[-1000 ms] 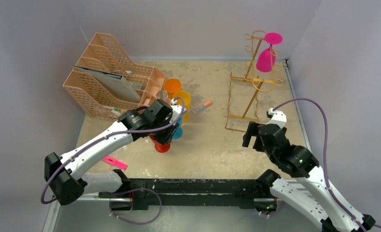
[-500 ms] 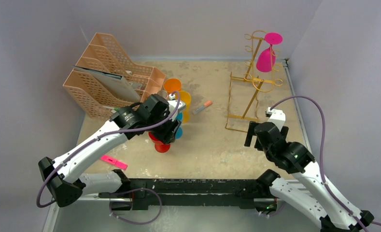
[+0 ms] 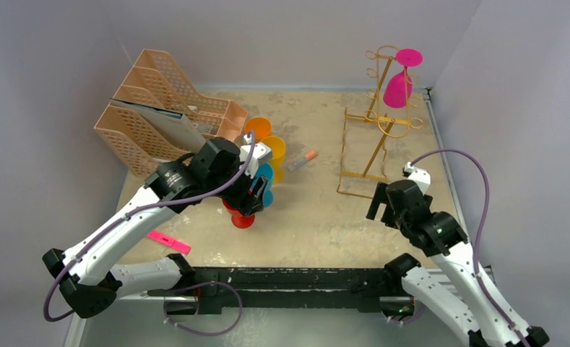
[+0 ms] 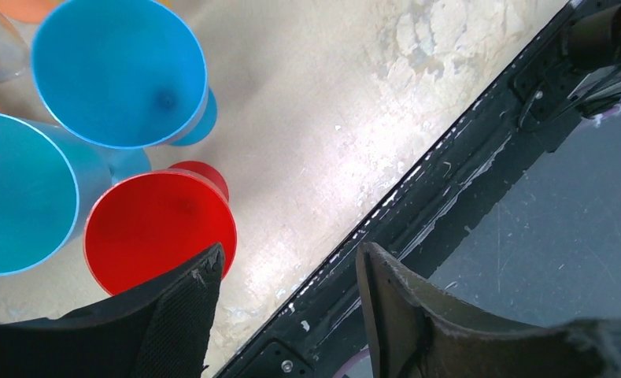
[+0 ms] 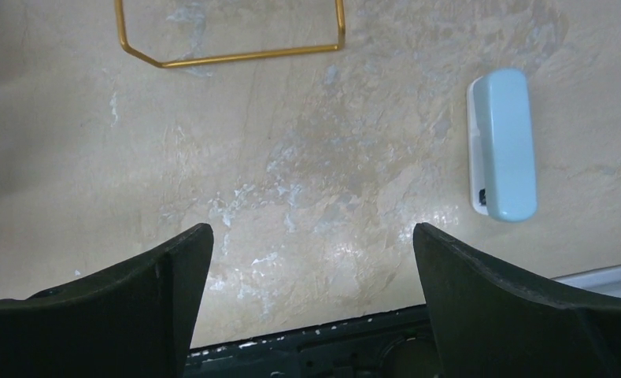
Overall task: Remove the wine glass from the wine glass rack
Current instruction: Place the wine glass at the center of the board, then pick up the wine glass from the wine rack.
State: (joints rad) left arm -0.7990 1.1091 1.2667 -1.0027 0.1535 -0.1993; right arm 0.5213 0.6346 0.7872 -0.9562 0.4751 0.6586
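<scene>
Wine glass (image 3: 399, 87), magenta, hangs bowl-down and foot-up from an upper hook of the wine glass rack (image 3: 375, 141), at the far right of the table (image 3: 318, 217); not yet removed. Rack stands upright, and the near end of its wire base shows in the right wrist view (image 5: 236, 57). Right gripper (image 5: 311, 291) is just in front of that base, well below the glass, with jaws spread wide and only bare table between them. A pale blue and white oblong item (image 5: 502, 142) lies on the table to the right of it. Left gripper (image 4: 287, 307) is on the other side of the table, over a cluster of cups, with jaws apart and nothing between them. A red cup (image 4: 159, 228) stands just beside its left finger; whether they touch I cannot tell. Two blue cups (image 4: 118, 71) stand next to the red one. Peach file organiser (image 3: 152, 108) sits at far left, and a pink box cutter lies near the front edge.
</scene>
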